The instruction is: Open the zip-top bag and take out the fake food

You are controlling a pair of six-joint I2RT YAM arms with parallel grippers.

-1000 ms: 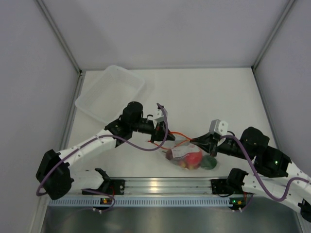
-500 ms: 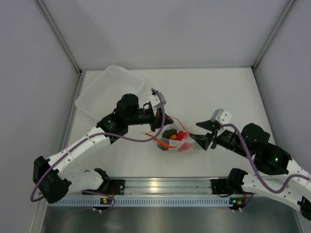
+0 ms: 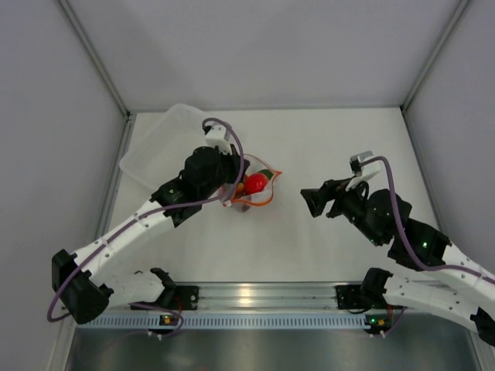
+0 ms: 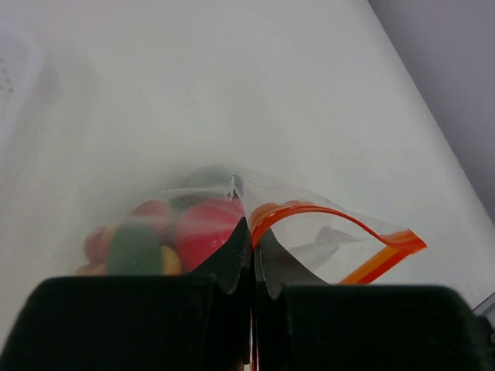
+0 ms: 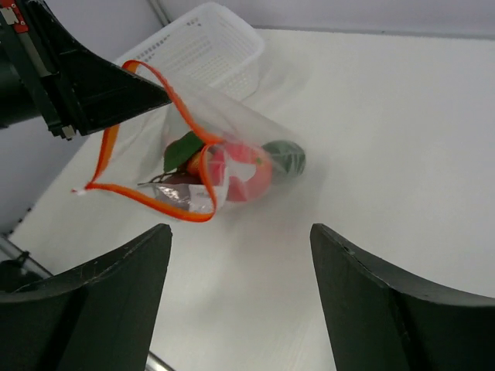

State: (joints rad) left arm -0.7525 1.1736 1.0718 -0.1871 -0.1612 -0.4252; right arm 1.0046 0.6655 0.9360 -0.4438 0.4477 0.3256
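- The bag (image 3: 259, 190) hangs from the left hand (image 4: 249, 251), left of the table's middle and just right of the tub (image 3: 158, 154).
- Its orange zip strip stands apart in a wide loop, so the mouth gapes toward the right arm.
- From the left wrist view, one side of the strip runs into the pinch and the other side bows out to the right.
- I cannot tell whether the bag's bottom touches the table (image 3: 348, 147) or hangs just above it.
- The food (image 5: 240, 174) is all inside the bag, bunched at the closed end away from the mouth.
- A red tomato sits in the middle, with a green ball behind it at the far end, a green leaf near the mouth, and small red and yellow pieces beside them.
- The left hand is clamped on the bag, its two black tips pressed together on the plastic at the zip edge.
- The right hand (image 3: 308, 203) is to the right of the bag and well apart from it. Its fingers are spread wide with nothing between them, pointing toward the open mouth.
- The tub lies at the far left of the table, partly under the left arm in the top view.
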